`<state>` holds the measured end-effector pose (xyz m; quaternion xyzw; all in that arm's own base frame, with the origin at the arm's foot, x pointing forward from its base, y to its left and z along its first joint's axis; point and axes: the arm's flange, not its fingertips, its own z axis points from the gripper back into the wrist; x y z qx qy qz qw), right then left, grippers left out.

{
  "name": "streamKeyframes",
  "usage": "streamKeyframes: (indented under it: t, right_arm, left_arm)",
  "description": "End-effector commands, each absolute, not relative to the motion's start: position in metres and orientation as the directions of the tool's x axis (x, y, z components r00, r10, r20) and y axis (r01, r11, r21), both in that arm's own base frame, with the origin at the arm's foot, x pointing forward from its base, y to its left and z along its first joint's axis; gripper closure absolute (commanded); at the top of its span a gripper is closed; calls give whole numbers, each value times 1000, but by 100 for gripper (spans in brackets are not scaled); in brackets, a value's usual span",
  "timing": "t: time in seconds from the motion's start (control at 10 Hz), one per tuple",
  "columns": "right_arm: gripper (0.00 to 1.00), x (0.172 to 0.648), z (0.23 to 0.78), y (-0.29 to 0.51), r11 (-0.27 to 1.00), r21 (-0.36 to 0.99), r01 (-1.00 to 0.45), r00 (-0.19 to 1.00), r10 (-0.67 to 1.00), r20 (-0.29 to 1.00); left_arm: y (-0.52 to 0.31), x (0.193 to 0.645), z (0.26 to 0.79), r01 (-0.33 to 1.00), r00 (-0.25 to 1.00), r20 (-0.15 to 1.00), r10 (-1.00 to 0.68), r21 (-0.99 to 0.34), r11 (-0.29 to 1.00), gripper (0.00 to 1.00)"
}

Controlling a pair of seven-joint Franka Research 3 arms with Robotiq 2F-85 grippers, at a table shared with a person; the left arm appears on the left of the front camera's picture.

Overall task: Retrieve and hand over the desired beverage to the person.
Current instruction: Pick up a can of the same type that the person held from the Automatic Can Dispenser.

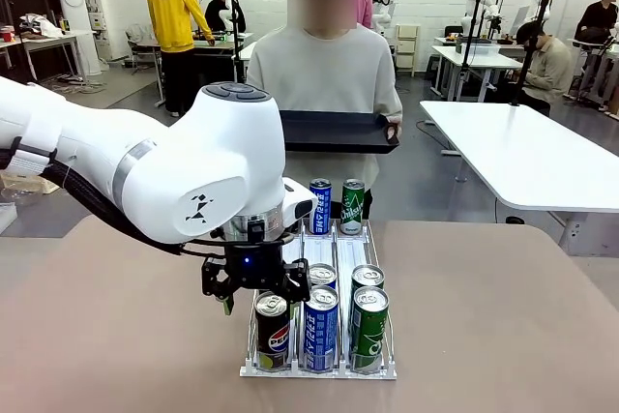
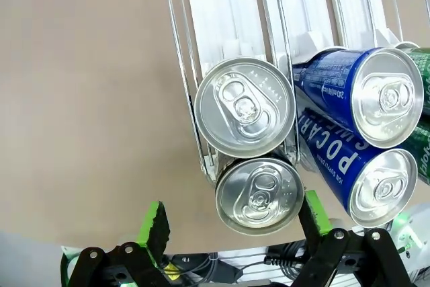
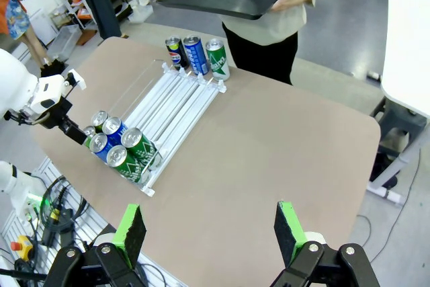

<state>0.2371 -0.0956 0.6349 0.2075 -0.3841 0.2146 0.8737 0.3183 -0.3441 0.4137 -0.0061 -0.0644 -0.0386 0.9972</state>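
A white wire rack (image 1: pixel 319 368) on the brown table holds several upright cans in three lanes. My left gripper (image 1: pixel 259 289) hangs open just above the near Pepsi can (image 1: pixel 273 334) in the left lane. In the left wrist view its green pads (image 2: pixel 156 223) stand on either side of that can's silver top (image 2: pixel 259 195), apart from it, with a second silver top (image 2: pixel 245 107) behind. Blue Pocari cans (image 2: pixel 386 95) fill the middle lane. The person (image 1: pixel 329 70) stands at the far side holding a flat black tray (image 1: pixel 338 131). My right gripper (image 3: pixel 209 230) is open, high over the table, holding nothing.
At the rack's far end stand a blue can (image 1: pixel 320 206) and a green can (image 1: pixel 352 206). Green Sprite cans (image 1: pixel 368 328) fill the right lane. Bare brown tabletop (image 1: pixel 503 316) lies on both sides of the rack. A white table (image 1: pixel 522 152) stands at the back right.
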Motion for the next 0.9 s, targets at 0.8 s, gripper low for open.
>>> streamKeyframes:
  t: [0.8]
  right_arm:
    - [0,239,634,-95,811,206,-548,608,217,764]
  left_arm:
    - [-348,331,406,42,991,131,-36,-49,998,0]
